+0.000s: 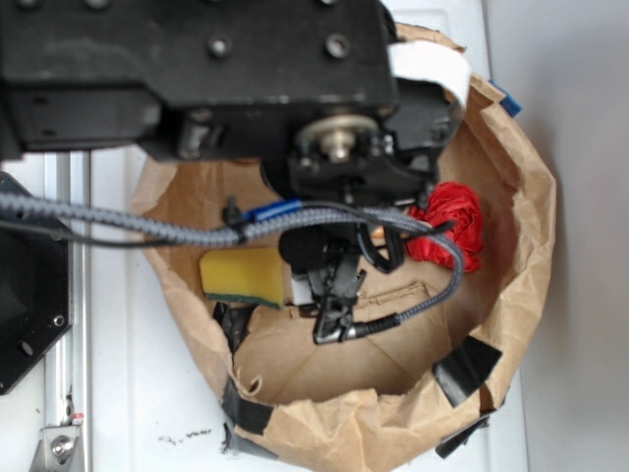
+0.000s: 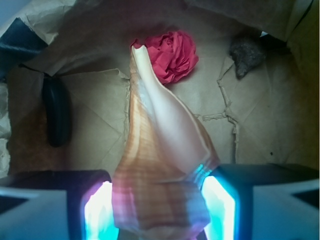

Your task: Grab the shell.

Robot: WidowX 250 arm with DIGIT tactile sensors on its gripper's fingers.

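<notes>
In the wrist view the end effector [image 2: 160, 210] is clamped on the wide ribbed end of the shell [image 2: 160, 150], low centre of frame, its tail pointing toward the red paper ball [image 2: 172, 55]; that smooth, tapering body could slip forward.
</notes>
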